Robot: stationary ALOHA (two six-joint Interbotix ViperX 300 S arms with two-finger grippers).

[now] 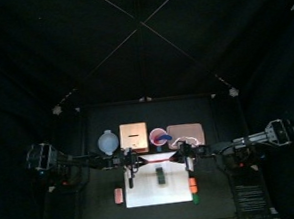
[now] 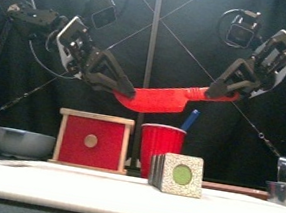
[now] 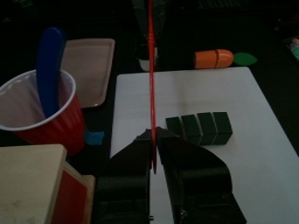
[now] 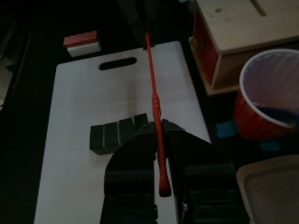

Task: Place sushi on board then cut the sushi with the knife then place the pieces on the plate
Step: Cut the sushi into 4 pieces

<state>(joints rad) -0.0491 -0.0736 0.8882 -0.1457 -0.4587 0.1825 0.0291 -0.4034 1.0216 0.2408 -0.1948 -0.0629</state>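
Observation:
The dark green sushi roll [image 2: 176, 174] stands on the white cutting board [image 2: 40, 179], its blocks still together [image 3: 198, 127] [image 4: 122, 133]. Above it hangs the red toy knife [image 2: 175, 98], held level at both ends. My left gripper [image 2: 114, 87] is shut on one end and my right gripper [image 2: 229, 91] on the other. Both wrist views show the knife edge-on as a thin red line [image 3: 151, 79] [image 4: 153, 87] over the board. The pink plate [image 3: 87, 57] lies behind the board, near the red cup [image 2: 161, 147].
The blue knife [image 2: 189, 118] stays in the red cup. A wooden box with a red front [image 2: 93, 142] and a blue-grey bowl [image 2: 23, 142] stand at the back left. A metal cutter [image 2: 283, 185] is at the right. An orange toy food [image 3: 214, 59] lies beside the board.

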